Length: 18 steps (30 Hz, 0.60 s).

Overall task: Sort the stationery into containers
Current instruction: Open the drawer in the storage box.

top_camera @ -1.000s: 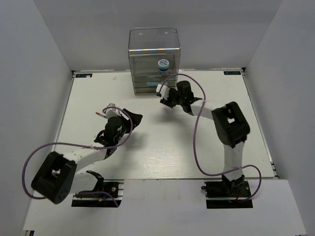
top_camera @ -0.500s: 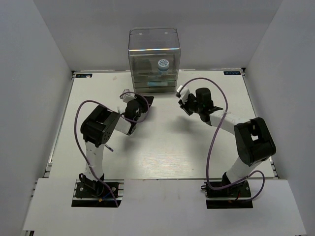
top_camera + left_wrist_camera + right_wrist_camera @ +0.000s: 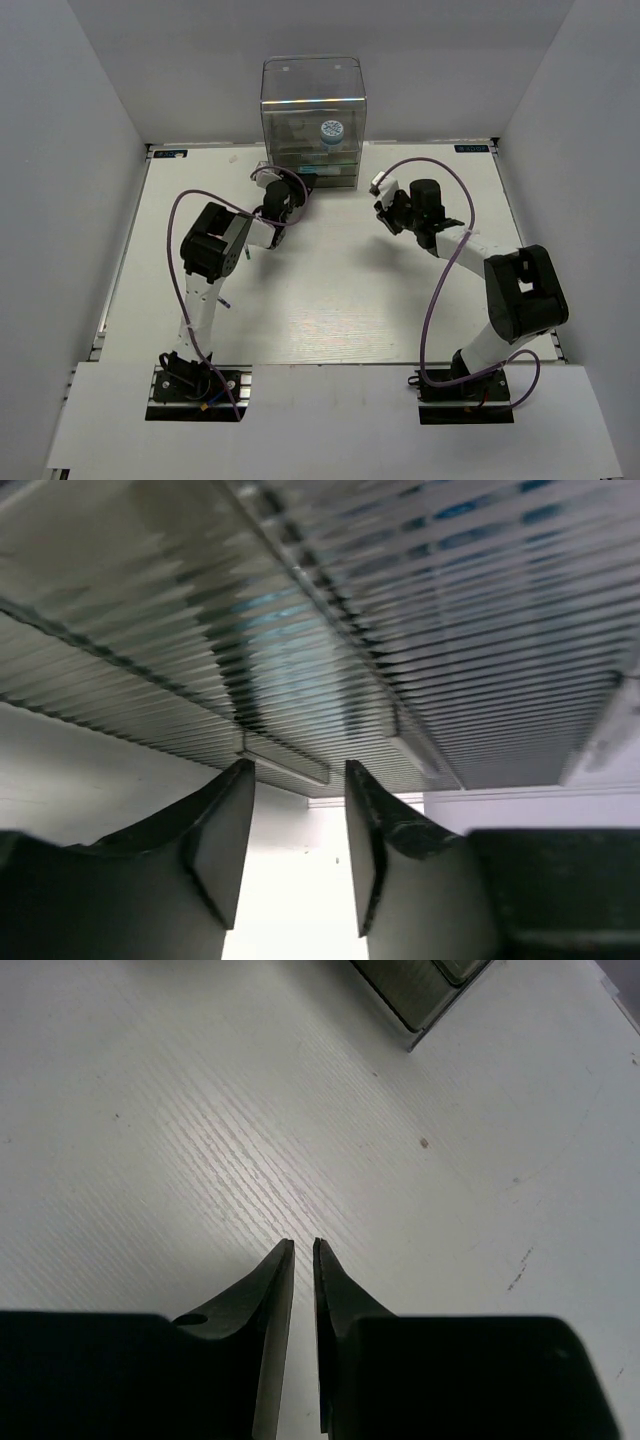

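The containers are a tall clear plastic cabinet [image 3: 312,100] at the table's far middle, with shallow drawers [image 3: 318,172] stacked in its lower part. A round blue-and-white roll [image 3: 331,131] sits inside, above the drawers. My left gripper [image 3: 302,183] is at the drawers' lower left front. In the left wrist view it [image 3: 298,772] stands open and empty, just under a drawer handle [image 3: 286,759]. Blurred blue shapes [image 3: 262,605] show through the ribbed drawer fronts. My right gripper [image 3: 385,212] hovers right of the cabinet. Its jaws [image 3: 303,1244] stand almost together over bare table, holding nothing.
The cabinet's corner [image 3: 415,988] shows at the top of the right wrist view. White walls enclose the white table [image 3: 330,290] on three sides. Purple cables loop from both arms. The arm bases [image 3: 195,390] are bolted at the near edge.
The left arm swung from the table's left middle up to the drawer fronts, its jaws narrowing. The right gripper drew back to the right from the cabinet and closed its jaws.
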Each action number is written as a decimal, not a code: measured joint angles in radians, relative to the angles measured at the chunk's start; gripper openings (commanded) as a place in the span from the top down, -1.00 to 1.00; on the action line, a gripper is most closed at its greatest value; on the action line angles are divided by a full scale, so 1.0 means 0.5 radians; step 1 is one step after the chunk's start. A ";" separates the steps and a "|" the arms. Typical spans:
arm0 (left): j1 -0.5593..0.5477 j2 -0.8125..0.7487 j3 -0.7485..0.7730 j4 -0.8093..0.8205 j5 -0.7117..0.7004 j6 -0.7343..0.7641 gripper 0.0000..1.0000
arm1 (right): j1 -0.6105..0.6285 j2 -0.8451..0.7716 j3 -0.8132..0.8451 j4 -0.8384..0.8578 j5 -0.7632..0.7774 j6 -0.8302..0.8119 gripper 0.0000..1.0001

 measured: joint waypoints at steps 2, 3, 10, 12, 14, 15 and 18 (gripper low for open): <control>0.006 0.017 0.023 -0.044 0.011 -0.001 0.06 | -0.011 -0.001 0.000 -0.002 0.000 -0.001 0.62; 0.012 0.027 0.033 -0.057 0.018 -0.001 0.06 | -0.019 -0.002 0.000 -0.002 0.000 -0.001 0.62; 0.021 0.065 0.050 -0.097 0.027 -0.019 0.21 | -0.036 -0.003 0.000 -0.004 -0.008 0.000 0.62; 0.021 0.065 0.057 -0.096 0.030 -0.024 0.25 | -0.038 -0.003 0.000 -0.005 -0.008 0.000 0.65; 0.021 0.065 0.066 -0.104 0.031 -0.027 0.25 | -0.038 -0.003 0.000 -0.005 -0.009 0.000 0.65; 0.021 0.066 0.072 -0.107 0.031 -0.031 0.13 | -0.038 -0.003 0.000 -0.005 -0.012 0.000 0.65; 0.027 0.066 0.082 -0.111 0.017 -0.043 -0.02 | -0.038 -0.003 0.000 -0.005 -0.015 0.000 0.65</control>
